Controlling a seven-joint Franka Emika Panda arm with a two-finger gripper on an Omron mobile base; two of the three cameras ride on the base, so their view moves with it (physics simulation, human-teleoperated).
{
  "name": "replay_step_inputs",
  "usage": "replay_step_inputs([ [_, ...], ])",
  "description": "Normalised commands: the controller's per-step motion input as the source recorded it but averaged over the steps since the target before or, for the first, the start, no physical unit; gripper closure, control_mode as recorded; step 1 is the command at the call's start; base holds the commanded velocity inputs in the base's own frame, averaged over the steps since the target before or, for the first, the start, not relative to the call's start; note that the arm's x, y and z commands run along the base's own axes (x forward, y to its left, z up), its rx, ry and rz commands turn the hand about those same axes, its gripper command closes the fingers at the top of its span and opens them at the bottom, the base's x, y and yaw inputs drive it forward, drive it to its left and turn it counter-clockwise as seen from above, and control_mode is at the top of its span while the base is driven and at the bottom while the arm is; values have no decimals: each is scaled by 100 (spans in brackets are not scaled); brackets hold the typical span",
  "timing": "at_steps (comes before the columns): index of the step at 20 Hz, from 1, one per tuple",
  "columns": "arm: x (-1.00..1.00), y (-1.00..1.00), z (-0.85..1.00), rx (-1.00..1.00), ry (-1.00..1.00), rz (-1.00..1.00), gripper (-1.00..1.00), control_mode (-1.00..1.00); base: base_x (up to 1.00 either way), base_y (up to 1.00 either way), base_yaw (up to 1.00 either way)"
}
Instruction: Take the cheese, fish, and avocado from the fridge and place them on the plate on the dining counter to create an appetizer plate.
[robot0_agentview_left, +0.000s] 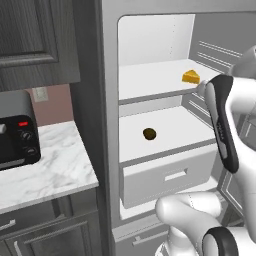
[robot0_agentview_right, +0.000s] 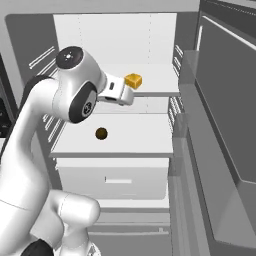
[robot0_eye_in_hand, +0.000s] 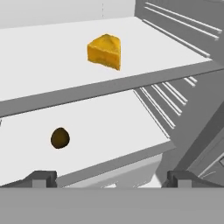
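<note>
The fridge (robot0_agentview_left: 107, 75) stands open in front of me. The cheese (robot0_eye_in_hand: 105, 51), a yellow-orange wedge, sits on the upper white shelf (robot0_eye_in_hand: 52, 48), toward its right side; it also shows as cheese (robot0_agentview_left: 190, 76) and cheese (robot0_agentview_right: 133, 80). One shelf lower lies the avocado (robot0_eye_in_hand: 60, 138), a dark ball, seen too as avocado (robot0_agentview_left: 149, 133) and avocado (robot0_agentview_right: 101, 133). My gripper (robot0_eye_in_hand: 113, 179) is open and empty, hovering in front of the shelves, short of the cheese and above the avocado's shelf edge. The fish, the plate and the dining counter are out of view.
A white drawer (robot0_agentview_left: 170, 175) sits under the lower shelf. The fridge door (robot0_agentview_right: 220, 110) stands open on the right, close to my arm. Left of the fridge, a dark toaster oven (robot0_agentview_left: 17, 135) rests on a marble worktop (robot0_agentview_left: 50, 170).
</note>
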Motion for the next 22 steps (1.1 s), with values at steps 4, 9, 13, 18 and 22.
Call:
replay_step_inputs([
  [4, 36, -6, 0, 2, -6, 0, -100, -100, 0, 0, 0],
  [9, 49, -6, 0, 1, -2, -1, -100, -100, 0, 0, 0],
  [13, 53, -10, 0, 1, 0, -2, -100, -100, 0, 0, 0],
  [18, 45, -30, 0, 5, 0, -3, -100, -100, 0, 0, 0],
  [22, 46, -23, 0, 4, 0, -1, -100, -100, 0, 0, 0],
])
